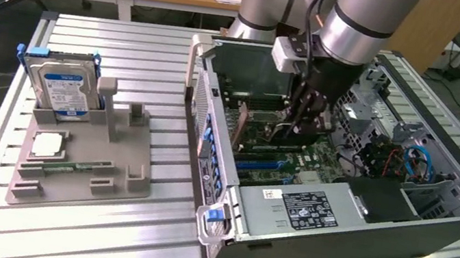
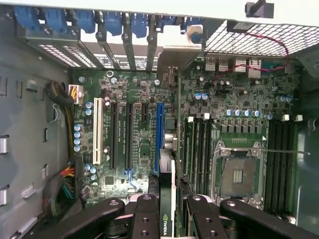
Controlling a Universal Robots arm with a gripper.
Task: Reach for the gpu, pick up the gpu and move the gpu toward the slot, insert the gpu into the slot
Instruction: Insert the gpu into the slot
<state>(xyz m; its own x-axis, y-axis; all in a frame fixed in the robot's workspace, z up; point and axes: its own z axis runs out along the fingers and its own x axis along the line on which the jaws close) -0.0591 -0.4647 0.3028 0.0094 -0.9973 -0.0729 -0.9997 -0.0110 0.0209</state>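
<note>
Gpu (image 2: 165,224): thin card, judged light, stiff and fragile; claw (image 2: 170,203) closed on its flat faces, edge-down over the blue slot (image 2: 159,134); best gripped by the board, not the fan.

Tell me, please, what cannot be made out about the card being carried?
- Wrist view: the thin green circuit-board gpu is edge-on in the black gripper; its flat faces are hidden.
- Wrist view: its height over the long blue slot is hard to judge from above.
- Exterior view: the silver arm largely covers the card.
</note>
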